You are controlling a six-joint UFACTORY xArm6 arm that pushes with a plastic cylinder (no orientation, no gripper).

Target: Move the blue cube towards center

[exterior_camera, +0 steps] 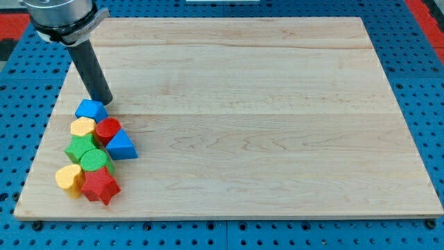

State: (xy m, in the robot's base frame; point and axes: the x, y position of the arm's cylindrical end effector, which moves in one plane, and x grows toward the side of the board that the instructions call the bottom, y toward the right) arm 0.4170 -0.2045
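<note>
Wooden board [277,104] lies on blue pegboard table [416,69]. No claw on this arm: just dark rod, so nothing spreads or pinches. My tip [104,101] touches board just above blue cube [91,110], at cube's upper right edge.

Blue cube sits far left of board centre, topping tight cluster. Below cube: yellow block [82,127], red cylinder [107,130], blue triangle [122,145], green blocks [87,154], yellow heart [69,178], red star [100,185].

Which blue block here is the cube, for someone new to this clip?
On the wooden board, find the block cluster at the view's left edge. The blue cube is its topmost piece, right under my tip; the other blue block, a triangular one, lies lower right.
</note>
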